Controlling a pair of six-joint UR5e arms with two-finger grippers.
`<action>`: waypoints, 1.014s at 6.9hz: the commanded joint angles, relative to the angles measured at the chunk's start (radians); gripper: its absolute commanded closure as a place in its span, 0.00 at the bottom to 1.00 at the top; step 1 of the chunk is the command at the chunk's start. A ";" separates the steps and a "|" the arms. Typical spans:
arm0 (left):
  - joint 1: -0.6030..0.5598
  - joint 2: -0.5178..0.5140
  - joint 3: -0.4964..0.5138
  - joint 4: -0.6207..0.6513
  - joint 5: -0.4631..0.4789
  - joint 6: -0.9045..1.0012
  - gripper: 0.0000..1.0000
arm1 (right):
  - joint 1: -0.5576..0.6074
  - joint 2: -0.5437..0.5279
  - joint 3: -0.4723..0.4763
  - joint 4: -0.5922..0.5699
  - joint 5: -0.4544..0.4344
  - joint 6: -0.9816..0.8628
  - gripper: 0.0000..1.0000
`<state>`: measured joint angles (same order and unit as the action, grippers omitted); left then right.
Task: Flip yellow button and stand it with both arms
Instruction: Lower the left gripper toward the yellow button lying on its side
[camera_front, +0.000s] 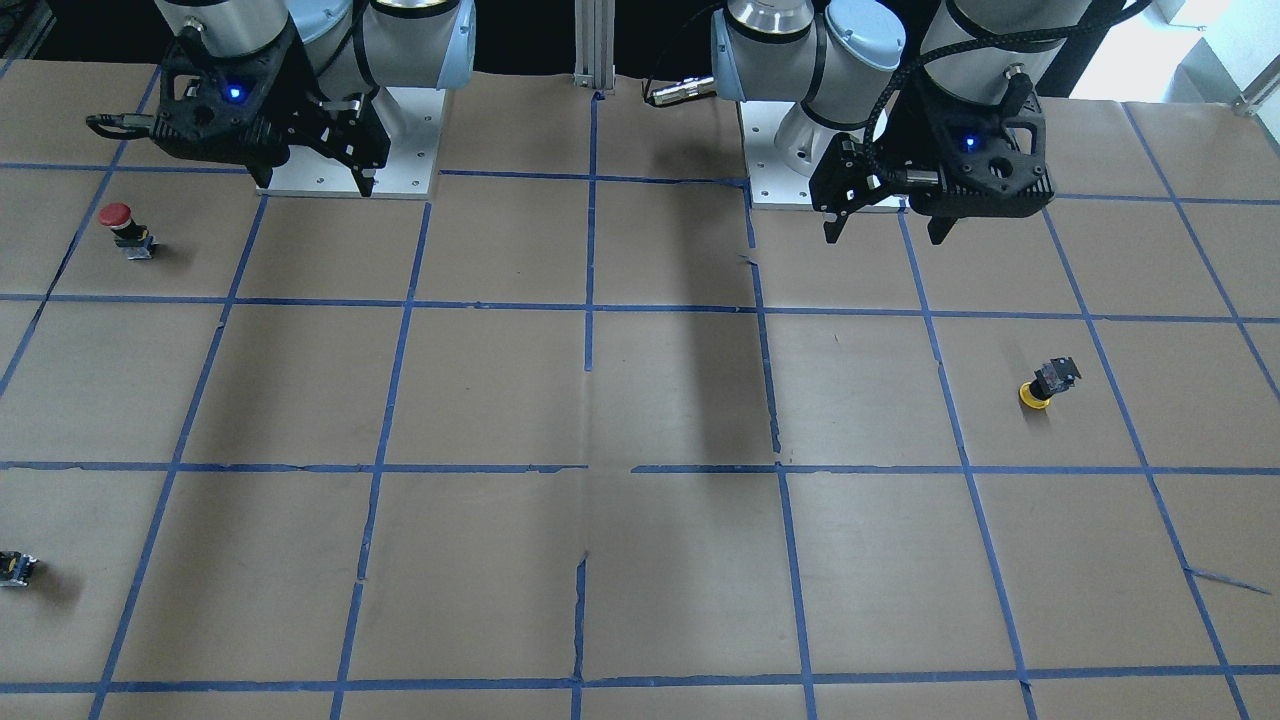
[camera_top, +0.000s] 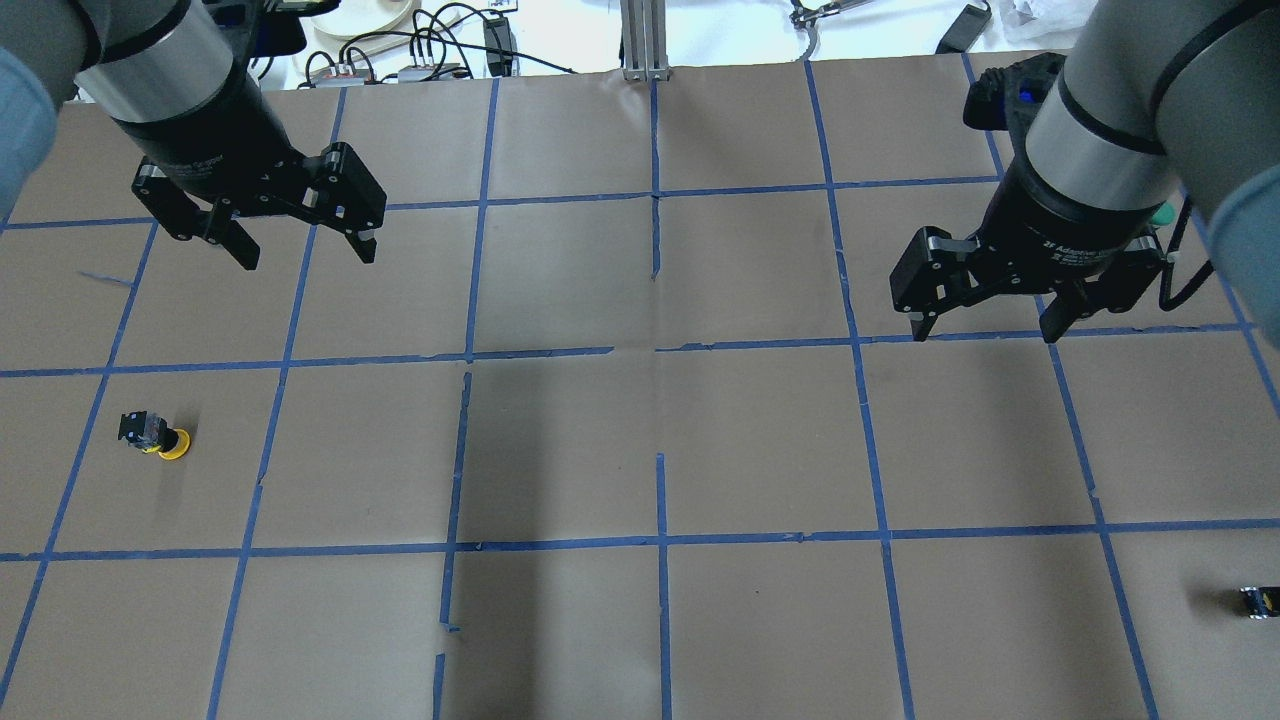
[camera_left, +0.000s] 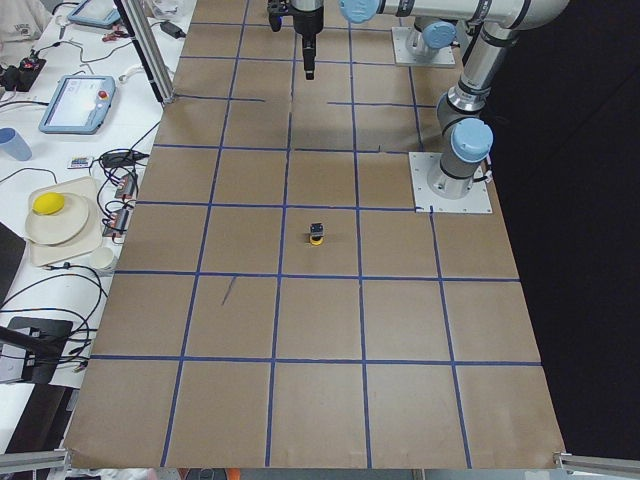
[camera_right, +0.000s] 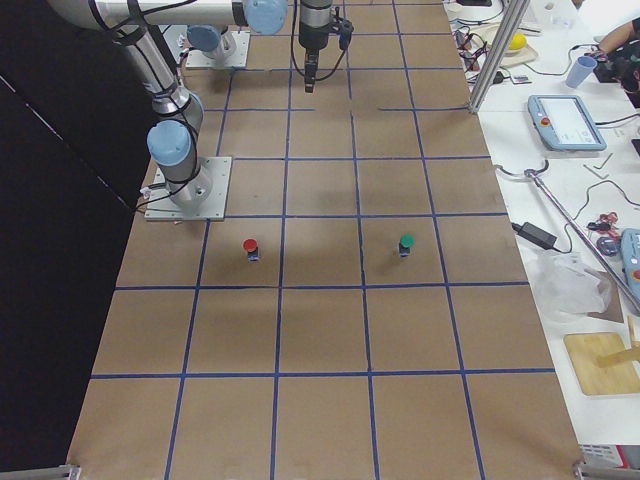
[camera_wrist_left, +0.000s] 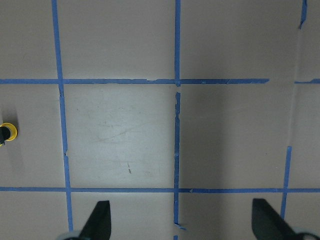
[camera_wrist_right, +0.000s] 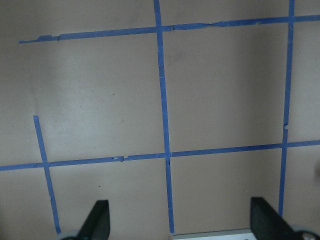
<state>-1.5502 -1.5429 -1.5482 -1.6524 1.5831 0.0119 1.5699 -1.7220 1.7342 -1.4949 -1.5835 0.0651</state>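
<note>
The yellow button (camera_front: 1047, 383) lies tipped over on the brown paper on my left side, its yellow cap resting on the paper and its black body angled up. It also shows in the overhead view (camera_top: 157, 437), in the exterior left view (camera_left: 316, 236) and at the left edge of the left wrist view (camera_wrist_left: 6, 132). My left gripper (camera_front: 884, 236) (camera_top: 306, 258) hangs open and empty above the table, well away from the button, with its fingertips (camera_wrist_left: 98, 219) wide apart. My right gripper (camera_front: 315, 186) (camera_top: 984, 335) is open and empty over bare paper, fingertips (camera_wrist_right: 98, 219) spread.
A red-capped button (camera_front: 125, 230) (camera_right: 250, 247) stands on my right side. A green-capped button (camera_right: 405, 243) stands farther out. The red-capped button's dark base shows at the overhead view's right edge. Arm base plates (camera_front: 400, 150) sit at the robot's side.
</note>
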 joint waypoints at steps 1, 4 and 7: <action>0.001 0.007 -0.009 0.000 0.008 0.084 0.00 | -0.001 0.012 0.013 0.001 -0.006 0.002 0.00; 0.077 0.010 -0.087 0.006 0.094 0.412 0.00 | -0.007 0.019 0.007 -0.042 -0.001 0.015 0.00; 0.307 0.004 -0.134 0.002 0.086 0.768 0.00 | -0.008 0.024 0.010 -0.062 0.003 0.010 0.00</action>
<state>-1.3392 -1.5353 -1.6530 -1.6520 1.6729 0.6241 1.5625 -1.7021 1.7387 -1.5526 -1.5837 0.0743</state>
